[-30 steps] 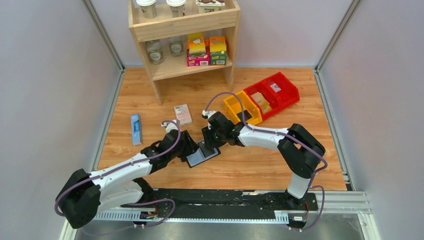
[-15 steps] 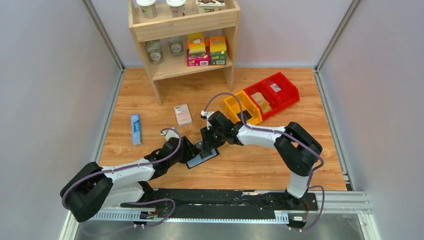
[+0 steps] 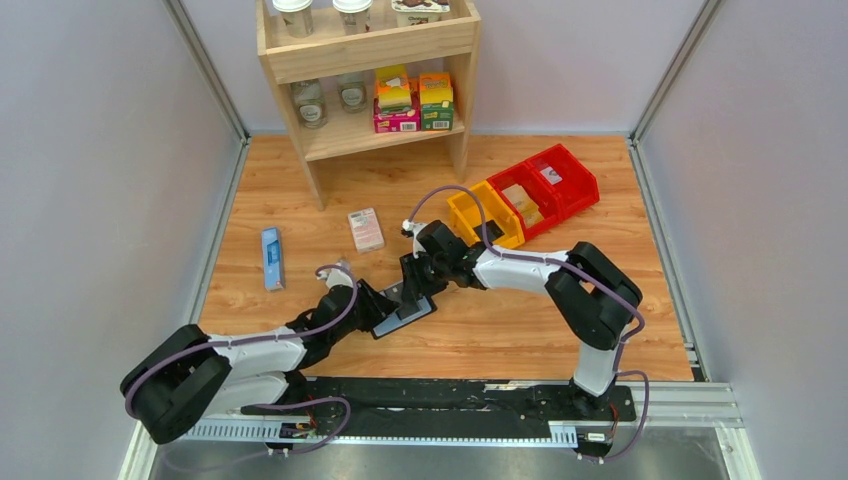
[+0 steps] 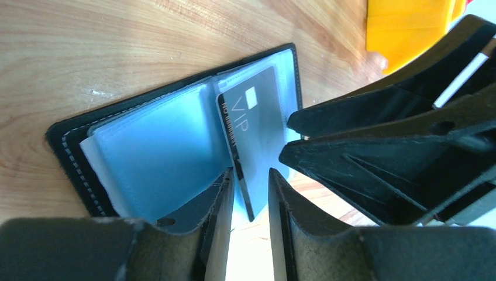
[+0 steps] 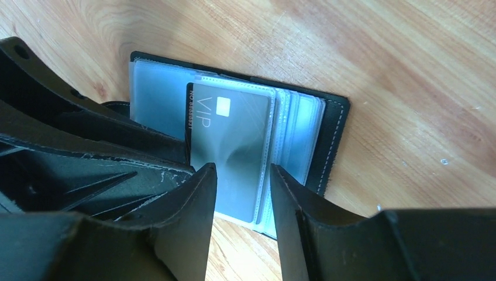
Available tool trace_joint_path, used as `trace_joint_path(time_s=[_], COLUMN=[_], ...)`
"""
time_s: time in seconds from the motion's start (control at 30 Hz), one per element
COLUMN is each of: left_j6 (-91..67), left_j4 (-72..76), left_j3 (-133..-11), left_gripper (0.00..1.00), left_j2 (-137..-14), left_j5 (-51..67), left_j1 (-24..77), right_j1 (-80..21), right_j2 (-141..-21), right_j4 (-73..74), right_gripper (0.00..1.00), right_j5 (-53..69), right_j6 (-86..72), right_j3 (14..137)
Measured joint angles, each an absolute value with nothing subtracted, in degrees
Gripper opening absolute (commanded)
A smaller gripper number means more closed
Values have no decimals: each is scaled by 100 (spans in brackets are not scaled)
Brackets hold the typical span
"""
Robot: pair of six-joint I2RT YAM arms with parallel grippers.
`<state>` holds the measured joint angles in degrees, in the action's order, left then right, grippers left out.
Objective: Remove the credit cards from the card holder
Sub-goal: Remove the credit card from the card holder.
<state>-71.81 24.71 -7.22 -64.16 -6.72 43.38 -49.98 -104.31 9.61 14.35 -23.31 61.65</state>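
The black card holder [image 3: 410, 316] lies open on the wooden table, its grey-blue clear pockets up [image 4: 152, 152]. A dark grey credit card [image 4: 251, 126] marked VIP sticks up out of a pocket. My left gripper [image 4: 250, 199] is open, with a narrow gap, and the card's lower corner sits between its fingers without visible contact. My right gripper [image 5: 243, 193] is open over the holder's edge [image 5: 330, 140], just in front of the same card [image 5: 234, 134]. In the top view, the left gripper [image 3: 378, 305] and right gripper [image 3: 412, 290] meet over the holder.
A narrow blue box [image 3: 271, 257] and a pink-and-white box [image 3: 366, 229] lie on the table to the far left. A yellow bin [image 3: 485, 215] and red bins [image 3: 545, 185] stand at the back right. A wooden shelf [image 3: 365, 60] stands at the back.
My left arm has dropped lower and drawn back toward the near left, its gripper staying at the holder. The right gripper has shifted slightly left. The holder has slid a little nearer.
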Motion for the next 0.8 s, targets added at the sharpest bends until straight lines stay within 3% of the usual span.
trace_joint_path(time_s=[0.4, 0.63, 0.8], left_j6=[-7227, -7218, -7225], left_j4=[2947, 3100, 3218], left_j3=[-366, -305, -305], left_gripper=[22, 22, 40], left_j2=[-5752, -5518, -5765], left_j5=[-849, -937, -934], left_j1=[4340, 4340, 4340], right_j1=[-4893, -4860, -4856], right_j2=[-10481, -10501, -10538], right_j4=[790, 738, 657], right_gripper=[44, 43, 43], right_j5=[1562, 1629, 1704], right_j6=[-2528, -2574, -2615], right_j3=[6106, 6088, 6088])
